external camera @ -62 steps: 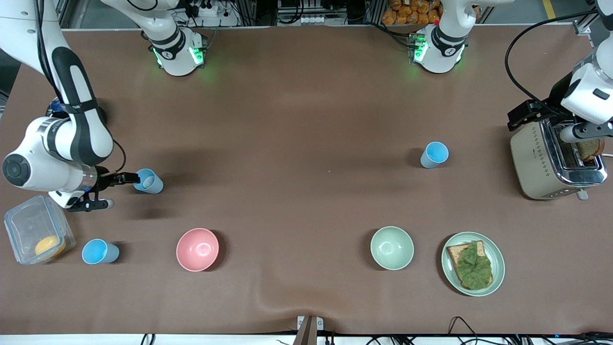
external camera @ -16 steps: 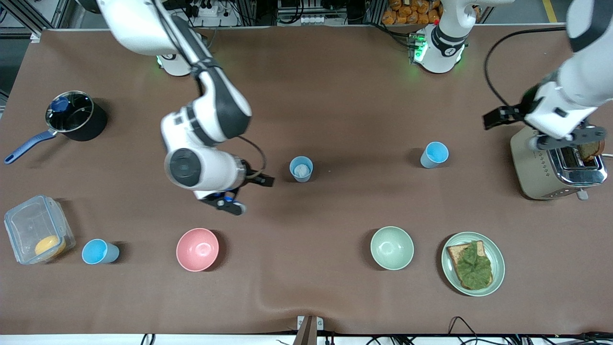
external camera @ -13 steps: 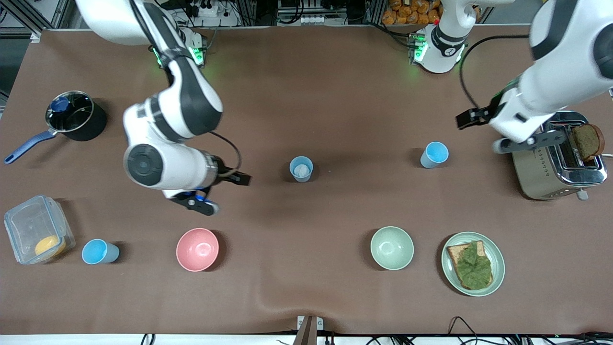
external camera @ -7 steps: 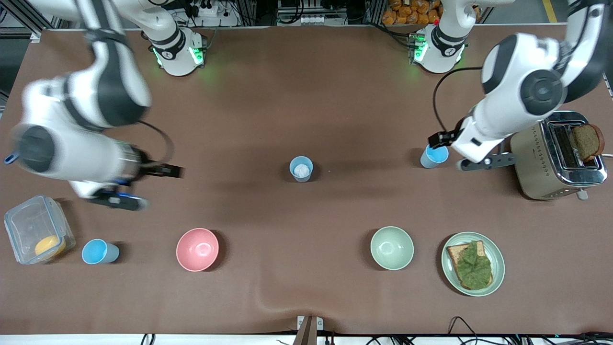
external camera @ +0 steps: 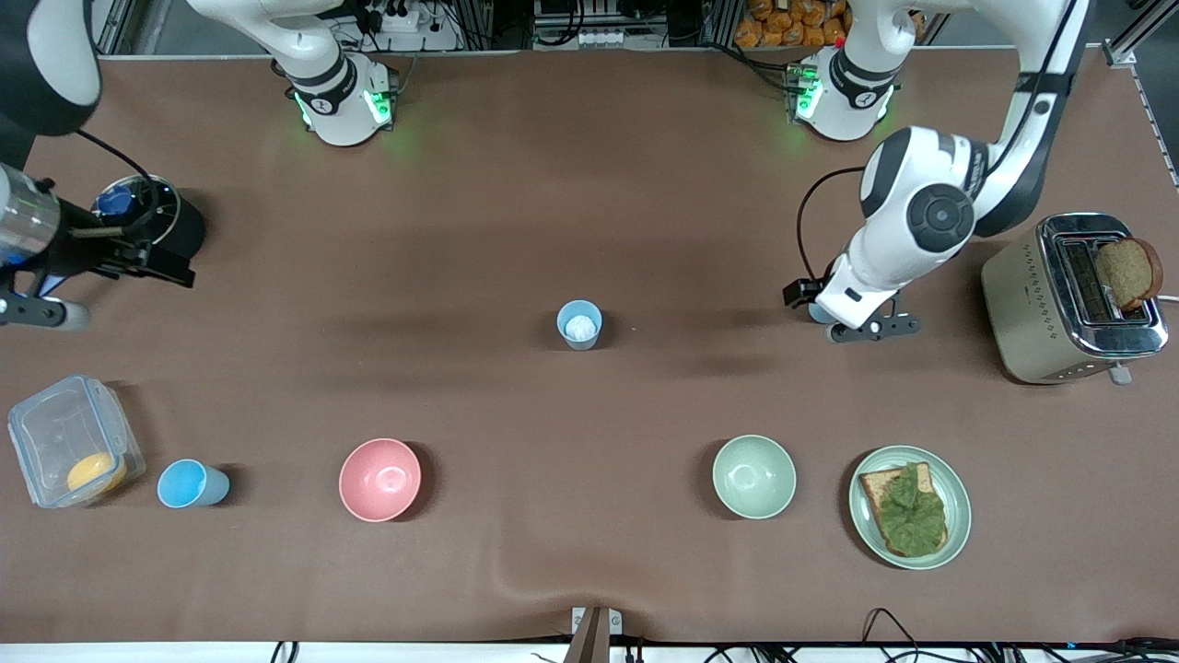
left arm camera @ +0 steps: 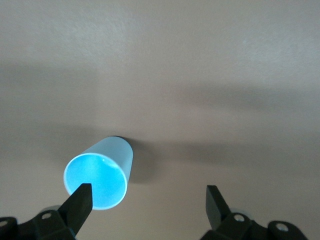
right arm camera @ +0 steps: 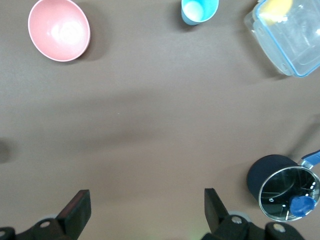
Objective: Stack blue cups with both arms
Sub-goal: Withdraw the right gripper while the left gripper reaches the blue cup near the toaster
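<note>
A paler blue cup (external camera: 579, 324) with a white spot inside stands upright at the table's middle. A brighter blue cup (external camera: 191, 483) stands near the front camera at the right arm's end, and shows in the right wrist view (right arm camera: 199, 10). A third bright blue cup (external camera: 816, 314) is mostly hidden under my left gripper (external camera: 834, 311). In the left wrist view this cup (left arm camera: 97, 175) lies at one fingertip (left arm camera: 80, 200), off the middle of the open gripper (left arm camera: 147, 200). My right gripper (external camera: 122, 296) is open and empty over the table beside the pot, as the right wrist view (right arm camera: 145, 205) shows.
A black pot (external camera: 147, 221) and a clear container (external camera: 72, 451) stand at the right arm's end. A pink bowl (external camera: 379, 479), a green bowl (external camera: 753, 476) and a plate with a sandwich (external camera: 910, 506) stand nearer the front camera. A toaster (external camera: 1073, 299) stands at the left arm's end.
My right gripper set the paler cup at the table's middle, let go and drew back to its end. My left gripper came from the toaster down to the bright blue cup.
</note>
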Robot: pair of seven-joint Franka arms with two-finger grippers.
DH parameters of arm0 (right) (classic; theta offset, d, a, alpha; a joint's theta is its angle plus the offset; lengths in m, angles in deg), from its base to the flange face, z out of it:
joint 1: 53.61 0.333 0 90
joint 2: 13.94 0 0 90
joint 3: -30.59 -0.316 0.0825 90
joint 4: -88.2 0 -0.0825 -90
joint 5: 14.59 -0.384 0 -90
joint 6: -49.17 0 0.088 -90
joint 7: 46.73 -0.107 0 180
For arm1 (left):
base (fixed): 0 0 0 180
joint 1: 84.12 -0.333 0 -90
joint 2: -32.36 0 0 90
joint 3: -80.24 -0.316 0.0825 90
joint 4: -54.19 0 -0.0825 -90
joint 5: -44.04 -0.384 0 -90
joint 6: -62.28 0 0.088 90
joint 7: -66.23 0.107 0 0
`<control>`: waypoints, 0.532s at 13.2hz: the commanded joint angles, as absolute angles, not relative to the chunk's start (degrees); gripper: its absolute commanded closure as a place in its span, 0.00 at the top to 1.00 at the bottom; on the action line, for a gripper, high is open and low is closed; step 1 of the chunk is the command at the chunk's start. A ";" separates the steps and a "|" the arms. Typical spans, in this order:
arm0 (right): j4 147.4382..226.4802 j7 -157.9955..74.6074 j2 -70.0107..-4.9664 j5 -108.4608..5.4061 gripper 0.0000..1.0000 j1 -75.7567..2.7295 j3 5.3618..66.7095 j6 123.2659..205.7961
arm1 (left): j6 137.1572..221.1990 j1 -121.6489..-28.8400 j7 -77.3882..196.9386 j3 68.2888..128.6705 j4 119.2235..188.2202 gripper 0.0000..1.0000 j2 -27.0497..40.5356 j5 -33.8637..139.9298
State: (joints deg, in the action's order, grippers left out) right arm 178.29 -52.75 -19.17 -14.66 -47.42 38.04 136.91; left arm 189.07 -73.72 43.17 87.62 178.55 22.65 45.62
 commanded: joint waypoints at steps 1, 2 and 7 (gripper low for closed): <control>180.40 -49.98 -17.10 -13.54 1.00 -47.81 39.02 137.33 | 194.10 -73.92 40.48 87.89 180.91 1.00 20.33 45.89; 180.40 -50.50 -17.10 -13.54 1.00 -47.72 39.89 137.24 | 196.20 -73.92 40.30 87.89 181.97 1.00 19.45 45.80; 180.22 -51.21 -17.71 -13.45 1.00 -47.46 40.17 137.06 | 197.28 -74.10 40.21 87.89 183.56 1.00 18.65 45.71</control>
State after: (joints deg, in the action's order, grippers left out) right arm 179.17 -51.13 -18.66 -14.58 -47.44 40.46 136.91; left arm 196.57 -73.78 41.39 87.60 182.32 17.85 45.62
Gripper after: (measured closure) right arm 0.000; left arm 0.000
